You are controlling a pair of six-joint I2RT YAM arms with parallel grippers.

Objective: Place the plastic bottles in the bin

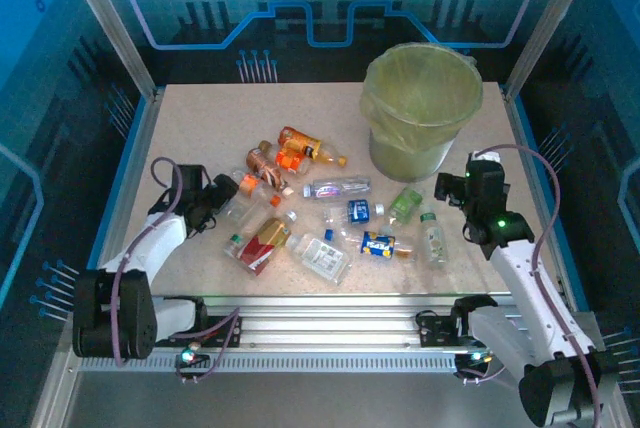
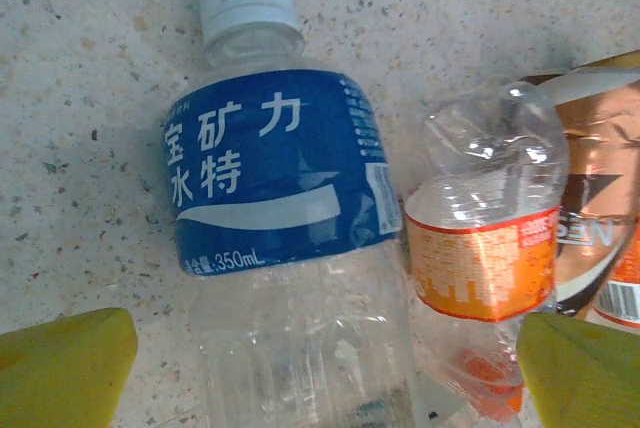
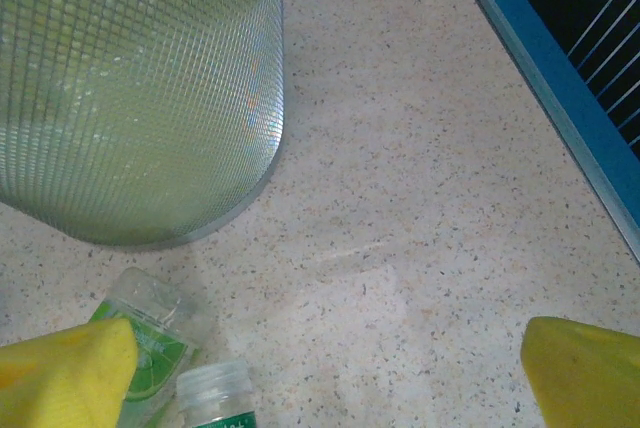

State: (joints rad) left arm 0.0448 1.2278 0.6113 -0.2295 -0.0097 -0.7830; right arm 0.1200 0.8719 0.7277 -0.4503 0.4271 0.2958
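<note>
Two tools, both wide open and empty. Between the fingers of the left tool (image 2: 325,353) lies a blue-label bottle (image 2: 275,178) on the bench (image 2: 80,98), long axis straight ahead, cap farthest. Ahead-left of the right tool (image 3: 325,368) stands the bin (image 3: 130,98).

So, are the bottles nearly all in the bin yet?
Hardly started. None seems binned: about a dozen bottles lie on the table beside the bin. The left hand is open over a blue-label bottle; the right hand is open, holding nothing. All are left.
</note>
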